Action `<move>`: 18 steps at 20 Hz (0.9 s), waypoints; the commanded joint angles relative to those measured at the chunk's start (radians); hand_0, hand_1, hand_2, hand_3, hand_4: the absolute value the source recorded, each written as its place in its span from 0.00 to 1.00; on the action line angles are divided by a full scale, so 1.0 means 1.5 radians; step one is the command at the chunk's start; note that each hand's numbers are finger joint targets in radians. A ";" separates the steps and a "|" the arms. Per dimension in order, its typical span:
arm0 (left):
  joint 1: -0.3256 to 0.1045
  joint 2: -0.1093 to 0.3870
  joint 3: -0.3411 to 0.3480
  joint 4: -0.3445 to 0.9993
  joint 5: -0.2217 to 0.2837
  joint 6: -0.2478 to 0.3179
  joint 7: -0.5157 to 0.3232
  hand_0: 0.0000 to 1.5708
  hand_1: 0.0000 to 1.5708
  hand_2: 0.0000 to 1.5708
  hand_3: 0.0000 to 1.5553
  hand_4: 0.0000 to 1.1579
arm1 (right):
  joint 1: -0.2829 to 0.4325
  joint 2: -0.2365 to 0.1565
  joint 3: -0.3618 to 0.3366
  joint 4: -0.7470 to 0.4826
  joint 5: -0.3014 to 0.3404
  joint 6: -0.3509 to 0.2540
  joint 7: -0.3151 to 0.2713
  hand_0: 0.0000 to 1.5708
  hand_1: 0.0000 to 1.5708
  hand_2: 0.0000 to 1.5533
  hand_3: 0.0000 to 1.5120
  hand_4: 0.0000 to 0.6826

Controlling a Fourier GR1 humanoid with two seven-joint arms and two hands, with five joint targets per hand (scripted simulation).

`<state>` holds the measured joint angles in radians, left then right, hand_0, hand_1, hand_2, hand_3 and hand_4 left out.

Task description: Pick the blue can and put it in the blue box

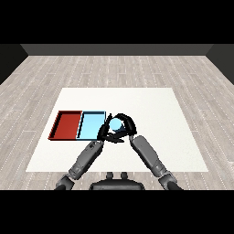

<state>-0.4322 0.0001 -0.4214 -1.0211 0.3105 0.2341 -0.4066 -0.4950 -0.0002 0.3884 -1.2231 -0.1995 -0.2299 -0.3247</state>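
Note:
The blue can (116, 124) stands just right of the light blue tray (91, 123), near its right edge. My right hand (124, 123) is curled round the can from the right and behind. My left hand (104, 132) sits right against the can's left side, fingers raised along the tray's right rim; whether it touches the can I cannot tell. Only the can's top and front show between the two hands.
The red tray (65, 124) lies left of the light blue tray, sharing a wall with it. Both trays hold nothing. The white table (160, 114) stretches wide to the right and behind the hands.

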 commanded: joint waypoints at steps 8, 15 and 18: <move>0.003 0.000 -0.068 -0.050 0.028 0.056 -0.004 0.00 0.00 0.00 0.00 0.00 | 0.008 0.000 0.132 -0.021 -0.014 -0.102 -0.008 0.89 0.89 0.93 0.92 0.91; -0.044 0.000 -0.102 0.017 -0.088 0.180 0.038 0.29 0.29 0.36 0.26 0.24 | -0.054 0.000 0.126 0.029 -0.059 -0.066 -0.010 0.92 0.92 0.94 0.92 0.87; -0.061 0.006 -0.098 0.006 -0.141 0.152 0.087 0.25 0.25 0.37 0.06 0.11 | -0.076 0.000 0.155 0.013 -0.076 -0.092 0.003 0.94 0.94 0.95 0.93 0.88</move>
<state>-0.4708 0.0292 -0.5259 -1.0181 0.1759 0.4375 -0.3534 -0.5621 -0.0159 0.5598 -1.2034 -0.2663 -0.3252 -0.3313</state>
